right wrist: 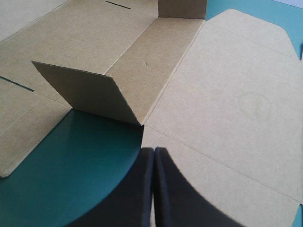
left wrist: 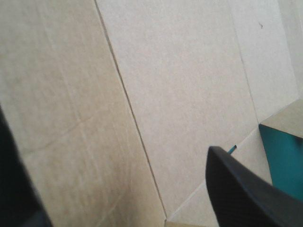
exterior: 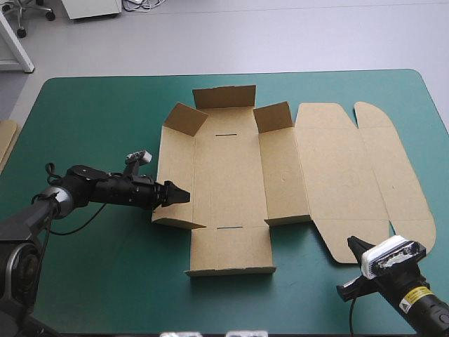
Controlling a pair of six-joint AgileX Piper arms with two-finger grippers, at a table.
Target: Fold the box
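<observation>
Looking down on the table, we find the box (exterior: 231,175) opened out across the middle of the teal-green cover (exterior: 91,119) — mostly a flat brown sheet, its lid panel (exterior: 344,175) spread toward the table's right edge; the far wall (exterior: 224,97) and the corner flaps (exterior: 272,116) beside it stand raised, and a short flap (right wrist: 85,92) at the near end is tipped up too. The left gripper (exterior: 179,194) reaches in at the box's left side; its black fingers (left wrist: 246,189) stand well apart, released, with bare board ahead of them. The right gripper (exterior: 353,242) sits toward the table's near-right corner, just beside the lid's rounded near edge; its fingers (right wrist: 137,189) are clenched tip to tip — one point over the lid's edge. More board (exterior: 5,140) shows at the table's left edge.
</observation>
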